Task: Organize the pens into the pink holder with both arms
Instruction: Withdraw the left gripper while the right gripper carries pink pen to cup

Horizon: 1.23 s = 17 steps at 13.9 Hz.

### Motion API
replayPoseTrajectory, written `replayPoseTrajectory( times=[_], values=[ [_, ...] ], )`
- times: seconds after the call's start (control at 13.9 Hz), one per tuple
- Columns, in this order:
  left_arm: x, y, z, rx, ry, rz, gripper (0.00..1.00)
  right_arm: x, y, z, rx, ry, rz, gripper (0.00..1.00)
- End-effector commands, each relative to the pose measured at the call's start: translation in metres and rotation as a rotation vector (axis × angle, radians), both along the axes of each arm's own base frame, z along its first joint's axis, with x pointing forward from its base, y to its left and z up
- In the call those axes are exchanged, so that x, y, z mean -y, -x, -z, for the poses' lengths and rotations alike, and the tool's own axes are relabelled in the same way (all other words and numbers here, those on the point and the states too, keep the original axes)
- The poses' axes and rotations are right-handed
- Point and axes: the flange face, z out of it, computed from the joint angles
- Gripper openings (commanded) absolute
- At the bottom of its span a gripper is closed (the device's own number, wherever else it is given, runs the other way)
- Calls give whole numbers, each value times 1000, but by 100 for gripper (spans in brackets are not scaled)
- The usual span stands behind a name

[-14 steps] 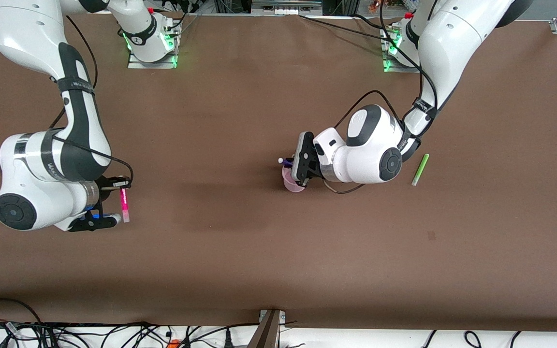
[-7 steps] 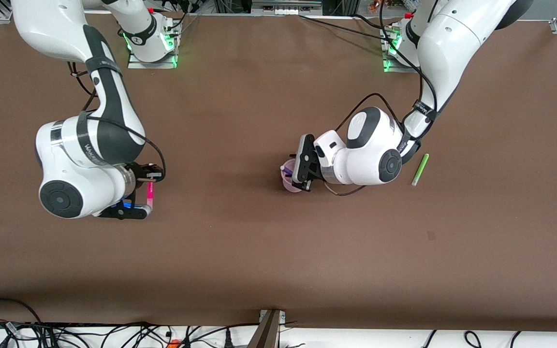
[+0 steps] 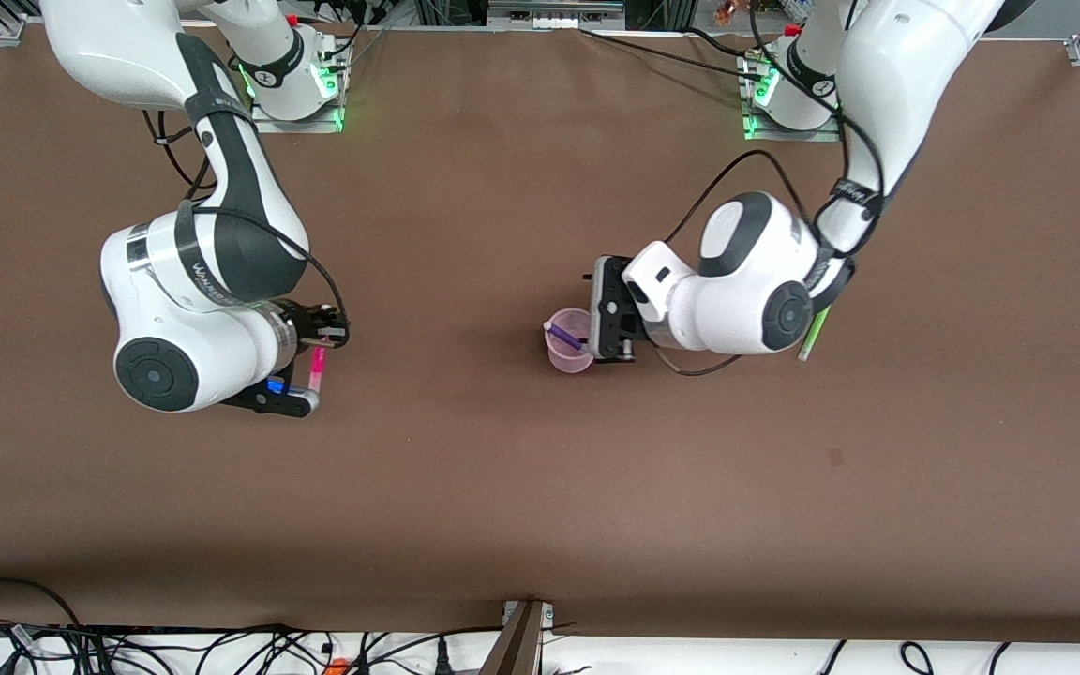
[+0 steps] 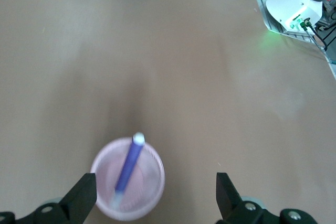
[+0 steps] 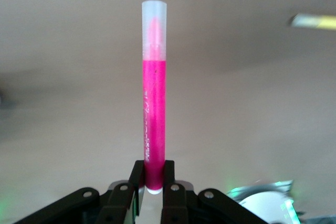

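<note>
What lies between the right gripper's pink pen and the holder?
Nothing: in the front view, bare table separates the pink pen from the holder.

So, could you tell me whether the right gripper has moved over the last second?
Yes. The right gripper, shut on the magenta pen, has travelled toward the pink holder.

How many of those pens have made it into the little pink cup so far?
One: the purple pen stands in the pink holder, with the open left gripper above it. The right gripper carries the magenta pen. The green pen lies on the table.
</note>
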Motion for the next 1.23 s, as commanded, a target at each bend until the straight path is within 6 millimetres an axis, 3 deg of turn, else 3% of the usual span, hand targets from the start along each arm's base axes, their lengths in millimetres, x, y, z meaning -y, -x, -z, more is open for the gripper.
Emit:
replayPoseTrajectory(
  times=[0.0, 0.29, 0.5, 0.58, 0.79, 1.01, 1.15],
  values=[
    [-40, 0, -19, -146, -147, -133, 100, -13, 5, -13, -49, -48, 126, 0],
    [-86, -5, -49, -167, -341, -282, 100, -35, 8, -21, -135, -136, 296, 0],
    [-131, -6, -64, -243, -528, -465, 100, -50, 7, -18, -261, -247, 421, 0],
    [-143, -12, -78, -213, -599, -527, 100, -56, 4, -16, -305, -294, 473, 0],
    [-152, -13, -117, -207, -797, -731, 100, -72, -4, -5, -376, -380, 640, 0],
    [-171, -8, -169, -163, -869, -817, 100, -95, -7, 11, -483, -495, 811, 0],
    [-185, -1, -214, -114, -885, -864, 100, -138, 4, 26, -461, -507, 861, 0]
  ],
)
